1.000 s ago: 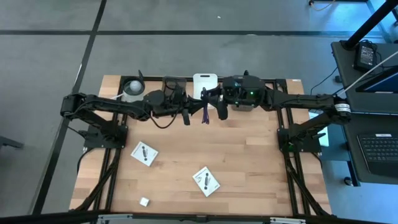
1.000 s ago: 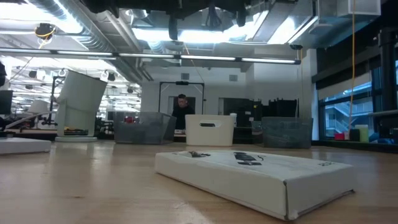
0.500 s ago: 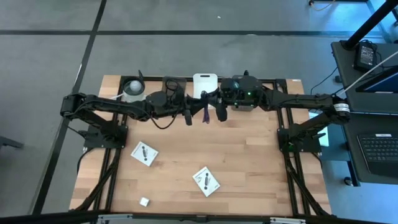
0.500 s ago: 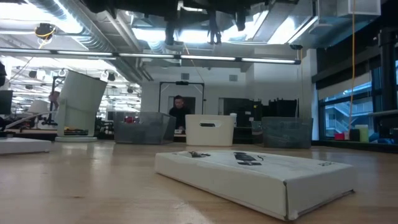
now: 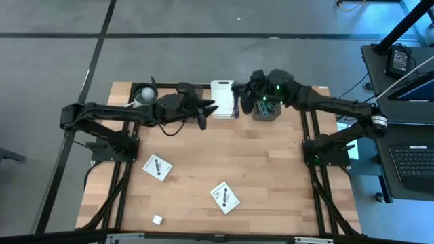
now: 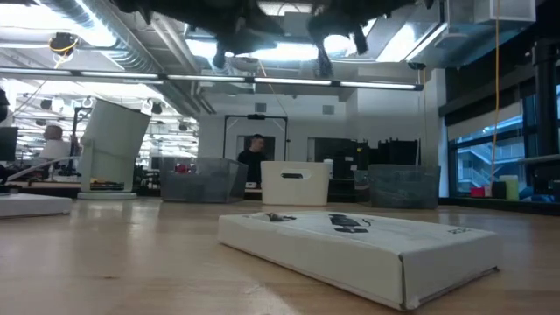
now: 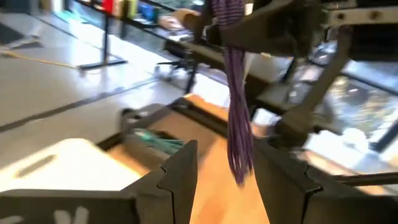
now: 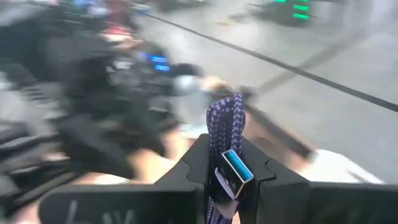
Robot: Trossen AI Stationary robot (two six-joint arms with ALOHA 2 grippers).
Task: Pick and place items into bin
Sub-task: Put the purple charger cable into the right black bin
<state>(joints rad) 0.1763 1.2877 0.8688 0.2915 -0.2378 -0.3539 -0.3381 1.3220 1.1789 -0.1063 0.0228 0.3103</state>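
My right gripper [image 5: 241,102] hovers over the table's far edge, between the white bin [image 5: 222,98] and the grey bin [image 5: 265,110], shut on the purple braided cord [image 8: 225,127]. That cord [image 7: 238,112] hangs just ahead of my left gripper [image 7: 224,171], which is open and touches nothing. The left gripper [image 5: 203,114] is beside the white bin's left side. Teal ties [image 7: 158,140] lie in the grey bin. Two white packets [image 5: 157,167] [image 5: 224,196] and a tiny white cube [image 5: 157,219] lie flat on the wood. My right gripper pinches the bundled purple cord between its two fingers, at the part beside its blue plug [image 8: 234,167]. The cord is lifted clear of the table, and its free length [image 7: 241,155] hangs down below the fingers.
A white cup-like cylinder [image 5: 144,96] stands at the far left edge beside the left arm. In the low view a packet [image 6: 354,238] lies close to the camera, with the white bin [image 6: 295,182] behind it. Bare wood lies between the bins and the packets.
My right gripper has taken the purple cord from my left gripper and carried it toward the far edge, over the bins, turning as it went. The left gripper has also shifted slightly toward the far edge and now points toward the white bin; the cord hangs from the right gripper alone.
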